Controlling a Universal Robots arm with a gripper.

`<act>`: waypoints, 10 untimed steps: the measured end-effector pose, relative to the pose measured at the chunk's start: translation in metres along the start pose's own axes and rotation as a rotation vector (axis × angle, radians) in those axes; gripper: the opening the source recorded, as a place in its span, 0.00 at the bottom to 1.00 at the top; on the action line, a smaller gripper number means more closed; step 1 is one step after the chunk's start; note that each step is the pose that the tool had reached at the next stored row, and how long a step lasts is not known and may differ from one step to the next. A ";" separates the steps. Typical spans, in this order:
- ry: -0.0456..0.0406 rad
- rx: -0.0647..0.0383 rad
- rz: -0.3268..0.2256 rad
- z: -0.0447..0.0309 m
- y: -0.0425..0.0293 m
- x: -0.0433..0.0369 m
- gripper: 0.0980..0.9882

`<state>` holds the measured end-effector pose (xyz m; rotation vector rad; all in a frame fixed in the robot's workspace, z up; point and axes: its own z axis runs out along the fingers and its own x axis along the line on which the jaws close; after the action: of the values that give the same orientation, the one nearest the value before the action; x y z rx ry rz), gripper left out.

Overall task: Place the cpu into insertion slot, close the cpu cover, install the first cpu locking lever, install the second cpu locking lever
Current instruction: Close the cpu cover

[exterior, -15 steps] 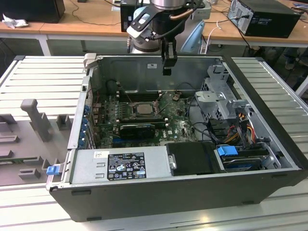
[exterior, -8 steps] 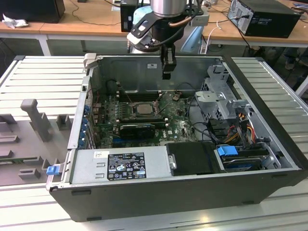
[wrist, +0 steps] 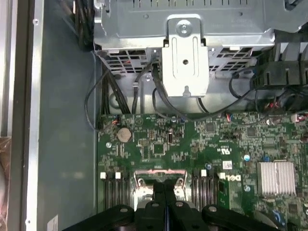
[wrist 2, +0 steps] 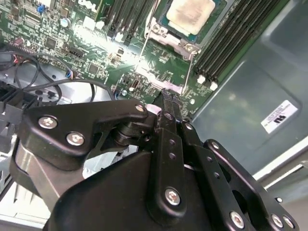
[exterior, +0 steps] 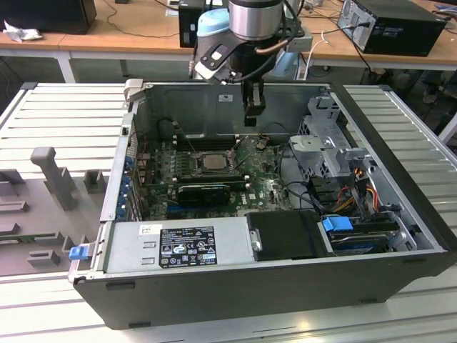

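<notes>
gripper (wrist 2: 168, 97): black jointed fingers pressed together, holding nothing
cpu (wrist 2: 190, 13): flat silvery-beige square, in socket
cpu cover (wrist 2: 169, 38): thin grey metal frame around it

An open computer case (exterior: 250, 293) holds a green motherboard (exterior: 265, 184) and a grey power supply (exterior: 178, 245).
</notes>
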<state>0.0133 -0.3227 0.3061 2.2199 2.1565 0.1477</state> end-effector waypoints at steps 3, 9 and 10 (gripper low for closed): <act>-0.0003 0.003 0.000 0.0072 0.0015 -0.0004 0.01; 0.0024 0.029 -0.049 0.0205 0.0118 -0.0005 0.01; 0.0031 0.030 -0.060 0.0225 0.0126 -0.0006 0.01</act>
<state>0.0280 -0.3229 0.2849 2.1687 2.2388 0.1176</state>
